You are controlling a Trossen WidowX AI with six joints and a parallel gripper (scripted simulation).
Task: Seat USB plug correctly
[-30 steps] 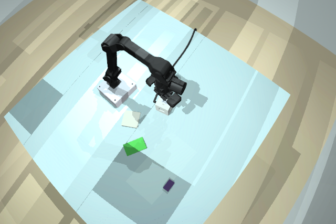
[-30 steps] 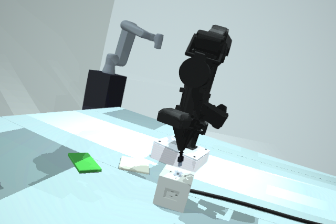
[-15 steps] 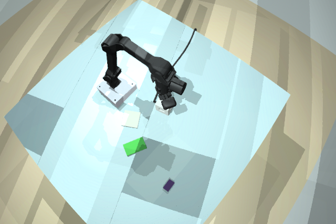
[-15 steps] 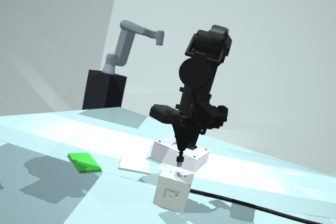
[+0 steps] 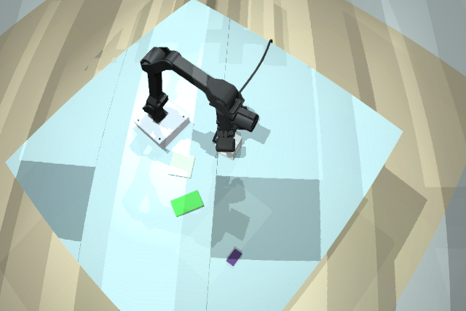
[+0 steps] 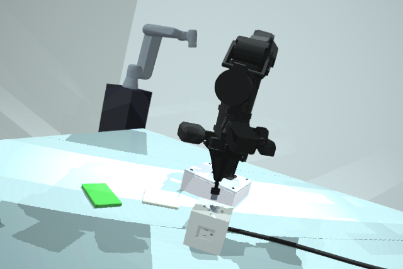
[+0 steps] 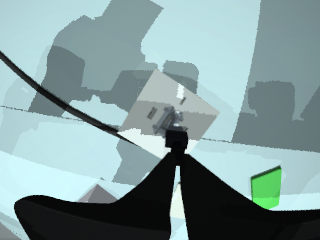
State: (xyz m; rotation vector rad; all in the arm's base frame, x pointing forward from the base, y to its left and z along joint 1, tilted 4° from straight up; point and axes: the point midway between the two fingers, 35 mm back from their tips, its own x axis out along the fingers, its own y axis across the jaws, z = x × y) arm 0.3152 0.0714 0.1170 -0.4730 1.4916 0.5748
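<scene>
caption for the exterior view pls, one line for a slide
Black arm's closed gripper holds the USB plug above the white power cube, green slab off to the left

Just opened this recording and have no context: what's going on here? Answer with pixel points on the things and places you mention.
A black robot arm has its gripper (image 6: pixel 216 185) (image 7: pixel 176 159) shut on a small black USB plug (image 6: pixel 215 190) (image 7: pixel 176 140), held above the white power cube (image 6: pixel 204 240) (image 7: pixel 200 122). The plug's metal end points down at the cube's top and appears to be out of the socket, so it is not seated. Whether it now faces the right way round, I cannot tell.
</scene>
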